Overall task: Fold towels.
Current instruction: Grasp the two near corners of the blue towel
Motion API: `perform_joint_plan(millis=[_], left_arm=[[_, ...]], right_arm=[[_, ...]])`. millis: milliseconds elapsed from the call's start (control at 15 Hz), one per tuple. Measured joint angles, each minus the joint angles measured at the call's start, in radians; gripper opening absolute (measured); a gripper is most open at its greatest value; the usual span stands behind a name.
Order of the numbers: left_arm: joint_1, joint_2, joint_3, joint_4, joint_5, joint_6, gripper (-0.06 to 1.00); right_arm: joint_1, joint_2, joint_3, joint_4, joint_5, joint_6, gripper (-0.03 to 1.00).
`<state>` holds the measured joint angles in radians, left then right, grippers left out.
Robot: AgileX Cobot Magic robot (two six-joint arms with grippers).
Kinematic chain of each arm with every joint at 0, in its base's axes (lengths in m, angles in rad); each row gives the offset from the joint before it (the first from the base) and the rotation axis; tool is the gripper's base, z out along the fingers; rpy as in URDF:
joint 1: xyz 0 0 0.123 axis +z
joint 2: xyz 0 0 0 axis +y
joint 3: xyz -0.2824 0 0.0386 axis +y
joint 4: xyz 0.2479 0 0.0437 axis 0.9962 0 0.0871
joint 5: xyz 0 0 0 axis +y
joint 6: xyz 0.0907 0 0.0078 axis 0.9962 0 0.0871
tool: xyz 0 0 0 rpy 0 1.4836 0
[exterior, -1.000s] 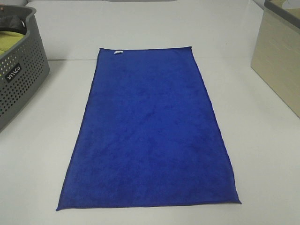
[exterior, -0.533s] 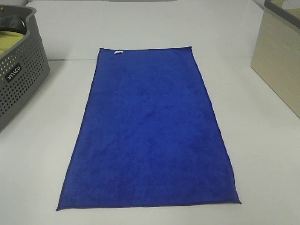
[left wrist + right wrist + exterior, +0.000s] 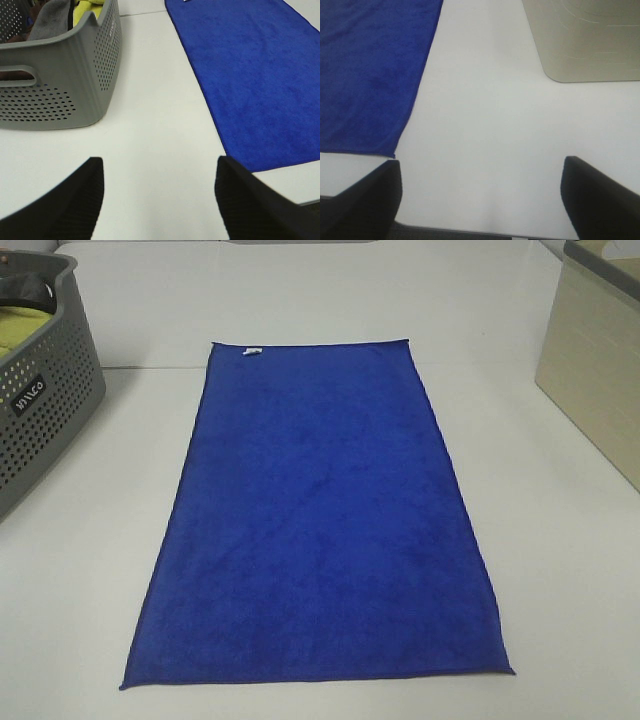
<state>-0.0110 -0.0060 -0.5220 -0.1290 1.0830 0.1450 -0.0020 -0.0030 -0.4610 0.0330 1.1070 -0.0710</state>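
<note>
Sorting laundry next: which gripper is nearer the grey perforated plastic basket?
Left. The left gripper faces the grey basket; the right gripper is beyond the royal-blue plush towel, near the beige box.

a white table [image 3: 560, 570] fills the scene, with a thin seam [image 3: 500, 364] running across its far part. at the far left stands a grey perforated basket [image 3: 45, 410], upright, with rounded corners and a cut-out handle slot [image 3: 17, 80] in one wall. a small dark label [image 3: 29, 397] with white lettering sits on its side. inside lie a yellow-green cloth [image 3: 18, 332] and, beside it, a grey cloth [image 3: 50, 17]. at the far right, well apart from the basket, stands a beige bin [image 3: 595, 370] with a darker rim, its contents hidden.
</note>
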Motion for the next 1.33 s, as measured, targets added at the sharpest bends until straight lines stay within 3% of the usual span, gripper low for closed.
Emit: perform_joint_plan(millis=[1333], left_arm=[[0.0,0.0,0.0,0.0,0.0,0.0,0.62]], right_arm=[[0.0,0.0,0.0,0.0,0.0,0.0,0.83]])
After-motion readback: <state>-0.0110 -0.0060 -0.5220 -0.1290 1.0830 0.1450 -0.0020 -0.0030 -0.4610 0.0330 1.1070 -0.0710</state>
